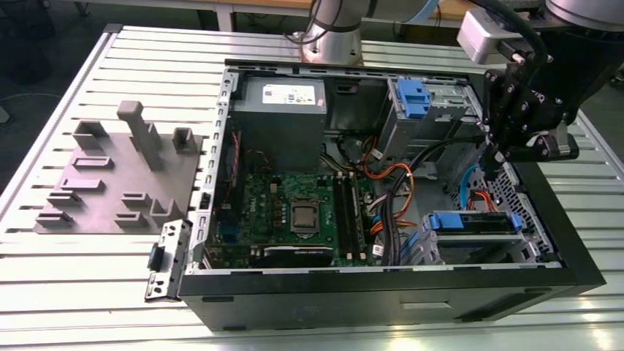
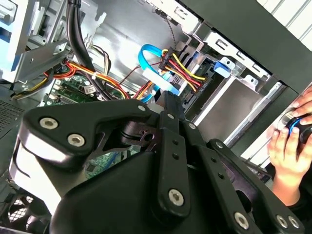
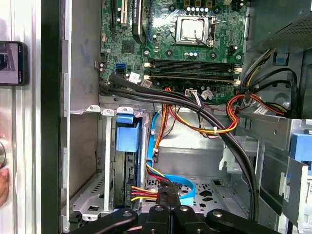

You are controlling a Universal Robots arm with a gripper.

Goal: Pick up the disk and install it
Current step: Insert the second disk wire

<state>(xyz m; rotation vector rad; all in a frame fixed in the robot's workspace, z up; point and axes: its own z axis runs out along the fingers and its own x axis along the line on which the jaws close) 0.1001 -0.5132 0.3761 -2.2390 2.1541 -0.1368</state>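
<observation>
The disk [image 1: 475,221] sits in the drive cage at the front corner of the open computer case [image 1: 390,292], on the exterior view's right, with its blue bracket facing up. That blue bracket also shows in both wrist views [image 3: 125,136] [image 2: 222,66]. My gripper [image 1: 486,170] hangs inside the case just above and behind the cage. Its fingers [image 2: 170,105] are shut together, with their tips just above the power plug with red and yellow wires [image 3: 146,194] and the blue data cable [image 3: 181,187]. Whether they pinch a cable I cannot tell.
Thick black cable bundles [image 3: 214,122] cross the case beside the motherboard [image 1: 292,212]. A grey power-supply box [image 1: 283,110] and a second blue latch [image 1: 413,99] sit at the back. A grey fixture plate [image 1: 117,175] lies on the slatted table. A person's hand [image 2: 287,156] rests outside the case.
</observation>
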